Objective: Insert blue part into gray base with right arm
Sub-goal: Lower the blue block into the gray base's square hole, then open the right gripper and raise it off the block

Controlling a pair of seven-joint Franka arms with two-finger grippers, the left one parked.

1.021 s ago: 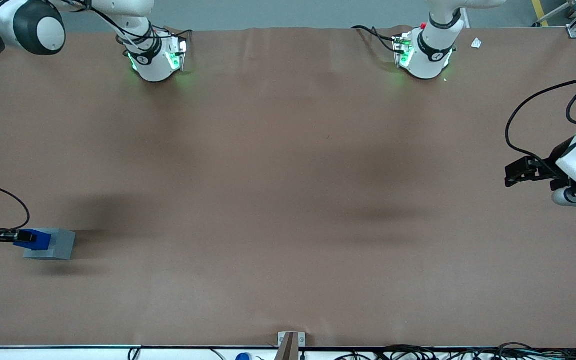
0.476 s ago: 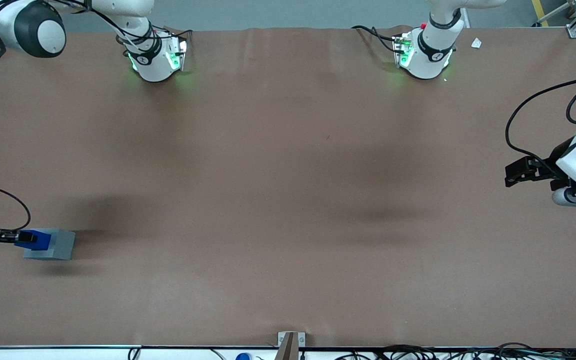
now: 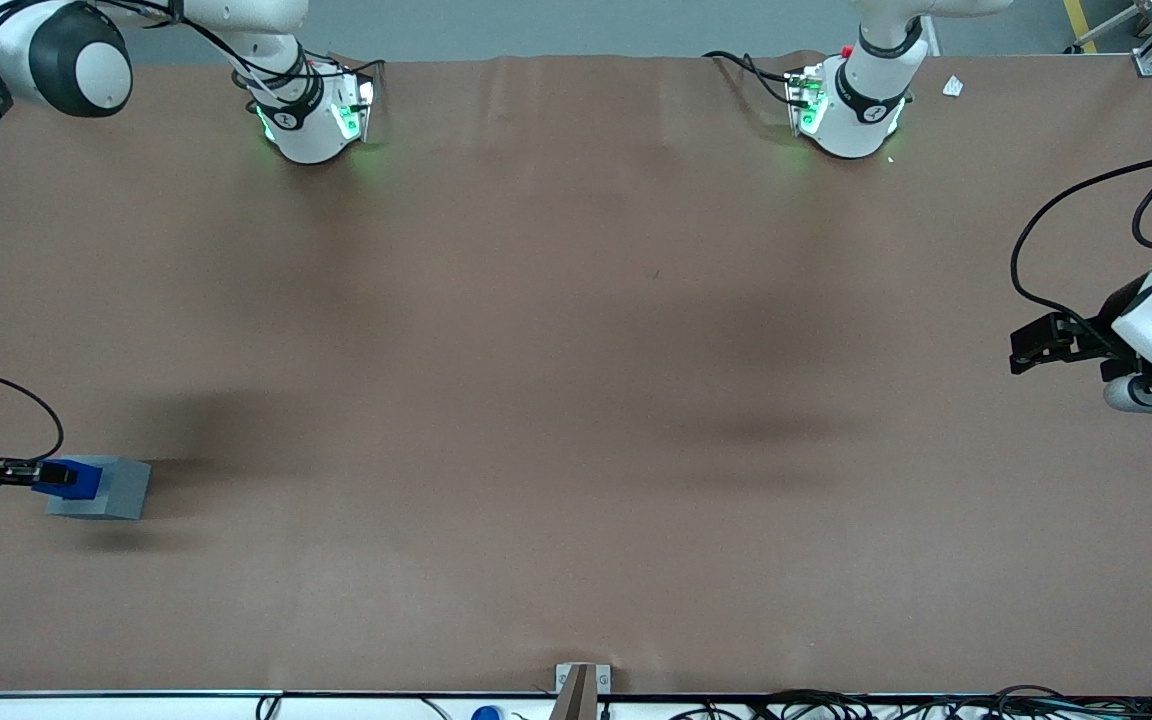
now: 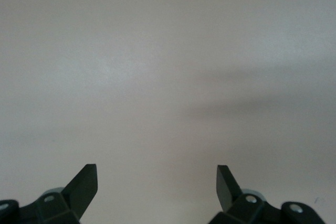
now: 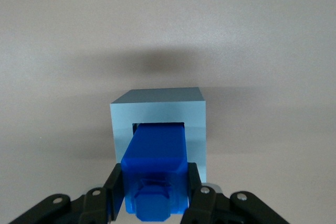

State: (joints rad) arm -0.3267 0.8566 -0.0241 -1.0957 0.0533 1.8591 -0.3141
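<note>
Gripper (image 5: 155, 195): at the working arm's end of the table, pinching the blue part (image 5: 156, 166) between both fingers; blue part: long axis pointing straight from the gripper into the gray base (image 5: 157, 113), leading end at the recess mouth; likely a straight push along that axis remains.

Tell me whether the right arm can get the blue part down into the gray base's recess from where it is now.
Probably yes. The pincer is shut on the blue part, whose lower end already sits in the opening of the gray base, at the working arm's end of the table. Nothing blocks the recess.
</note>
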